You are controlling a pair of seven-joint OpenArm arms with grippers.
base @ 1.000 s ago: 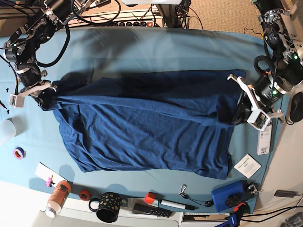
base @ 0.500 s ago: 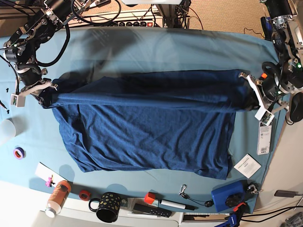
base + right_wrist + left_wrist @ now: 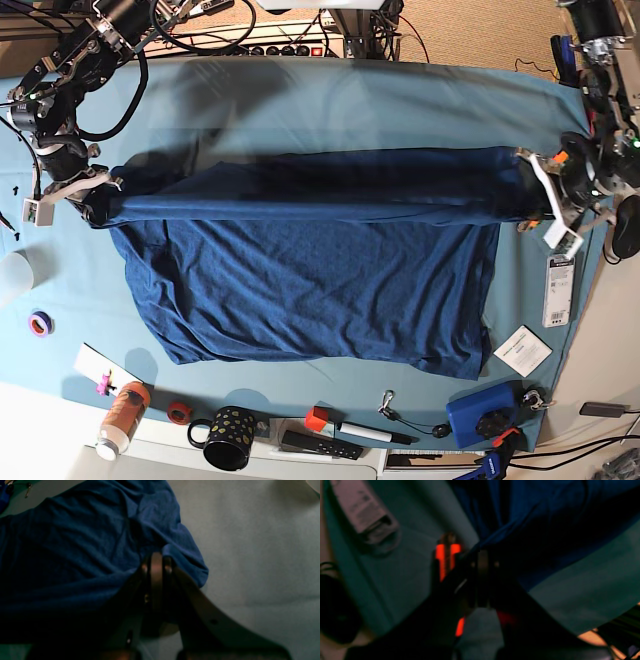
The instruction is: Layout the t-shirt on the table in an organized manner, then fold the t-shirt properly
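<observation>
The dark navy t-shirt lies across the teal-covered table, its far edge lifted and pulled into a straight taut band between both arms. My left gripper, at the right of the base view, is shut on the shirt's right end. In the blurred left wrist view its jaws pinch the fabric. My right gripper, on the left of the base view, is shut on the other end. The right wrist view shows its jaws clamped on a bunched fold of t-shirt.
Along the front edge stand an orange bottle, a red ring, a black dotted mug, a remote, a marker and a blue box. A white card and a long label lie right; a tape roll lies left.
My left gripper has moved outward toward the table's right edge with the shirt in it, pulling the lifted edge straight and taut. The right gripper has barely shifted.
</observation>
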